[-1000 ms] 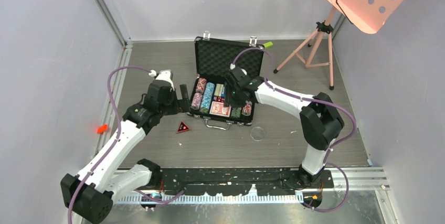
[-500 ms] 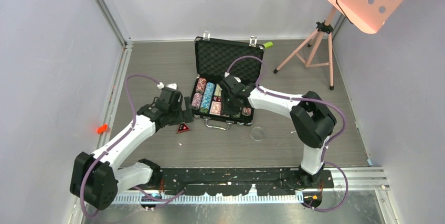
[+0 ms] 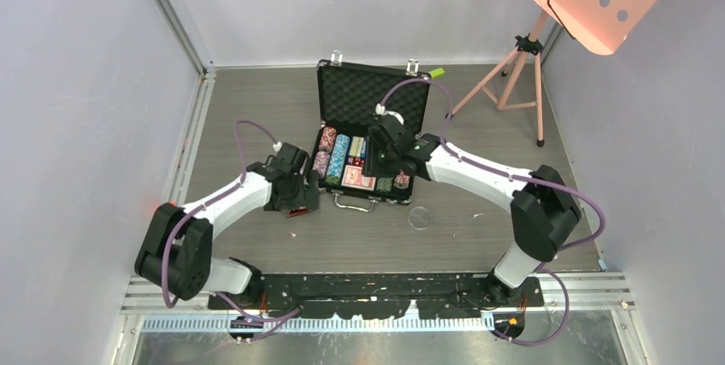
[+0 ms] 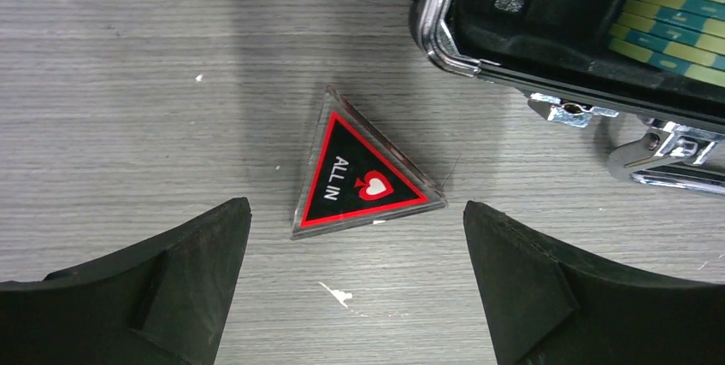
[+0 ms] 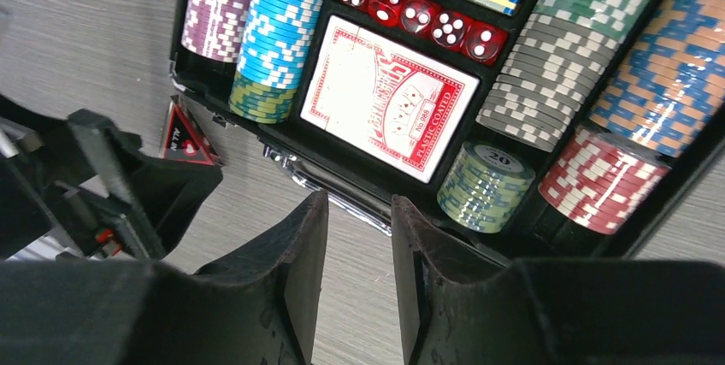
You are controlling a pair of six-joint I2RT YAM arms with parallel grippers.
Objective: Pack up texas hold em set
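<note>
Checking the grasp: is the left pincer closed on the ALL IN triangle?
No, the left pincer stands open, its fingers either side of the triangle, not touching it.

Left claw [image 4: 356, 211] spread wide, right claw [image 5: 359, 204] narrowly parted

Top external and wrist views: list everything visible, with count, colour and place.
briefcase: one, black, open, mid-table
chip stacks: several, multicoloured, in briefcase
card deck: one, red-backed, in briefcase
dice: five, red, beside card deck
triangle: one, red-black, on table by briefcase's front left corner
clear disc: one, colourless, on table before briefcase
green block: one, green, by briefcase's far right corner
tripod stand: one, pink, far right
left gripper: one, black, open over triangle
right gripper: one, black, slightly open above briefcase's front edge
</note>
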